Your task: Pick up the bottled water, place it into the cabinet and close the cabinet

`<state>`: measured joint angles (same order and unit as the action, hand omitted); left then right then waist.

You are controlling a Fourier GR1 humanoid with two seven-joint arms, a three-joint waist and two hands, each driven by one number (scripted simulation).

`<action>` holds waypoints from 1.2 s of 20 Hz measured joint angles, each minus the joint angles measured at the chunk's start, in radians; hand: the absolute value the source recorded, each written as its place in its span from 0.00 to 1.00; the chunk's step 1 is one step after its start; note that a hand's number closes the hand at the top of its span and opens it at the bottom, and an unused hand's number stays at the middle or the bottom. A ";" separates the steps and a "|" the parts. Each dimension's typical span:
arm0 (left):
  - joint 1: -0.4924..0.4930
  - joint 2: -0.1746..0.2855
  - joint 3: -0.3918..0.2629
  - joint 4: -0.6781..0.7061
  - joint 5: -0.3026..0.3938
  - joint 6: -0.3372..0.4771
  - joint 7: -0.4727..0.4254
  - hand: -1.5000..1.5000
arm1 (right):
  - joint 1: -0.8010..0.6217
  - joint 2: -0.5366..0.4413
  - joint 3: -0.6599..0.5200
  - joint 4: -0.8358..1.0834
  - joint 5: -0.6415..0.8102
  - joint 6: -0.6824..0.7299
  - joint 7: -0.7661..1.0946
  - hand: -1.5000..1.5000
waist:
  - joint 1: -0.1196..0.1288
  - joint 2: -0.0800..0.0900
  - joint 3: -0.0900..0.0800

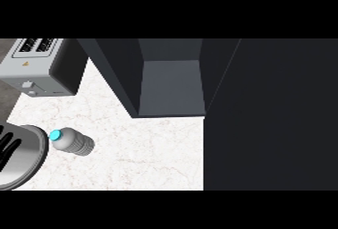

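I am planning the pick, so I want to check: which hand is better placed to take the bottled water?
Left. The left hand shows at the view's left edge, close beside the bottled water. The right hand is not in view at all.

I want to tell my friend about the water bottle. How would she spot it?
Look at the white counter, in front of the tall dark cabinet and the silver toaster. Near the counter's left side is a small bottle. It is the only round, ribbed thing there, and it has a bright turquoise cap.
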<state>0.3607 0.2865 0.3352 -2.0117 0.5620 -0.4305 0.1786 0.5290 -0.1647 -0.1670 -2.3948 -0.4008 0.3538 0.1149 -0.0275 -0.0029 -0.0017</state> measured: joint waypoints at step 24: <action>-0.378 -0.010 -0.034 0.752 -0.414 0.002 -0.380 0.00 | 0.114 -0.031 -0.071 0.019 -0.087 0.110 -0.103 0.00 | -0.005 0.003 -0.001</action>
<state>-0.0170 0.2767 0.3009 -1.2596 0.1480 -0.4283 -0.2013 0.6430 -0.1956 -0.2379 -2.3753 -0.4877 0.4636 0.0117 -0.0328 0.0000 -0.0023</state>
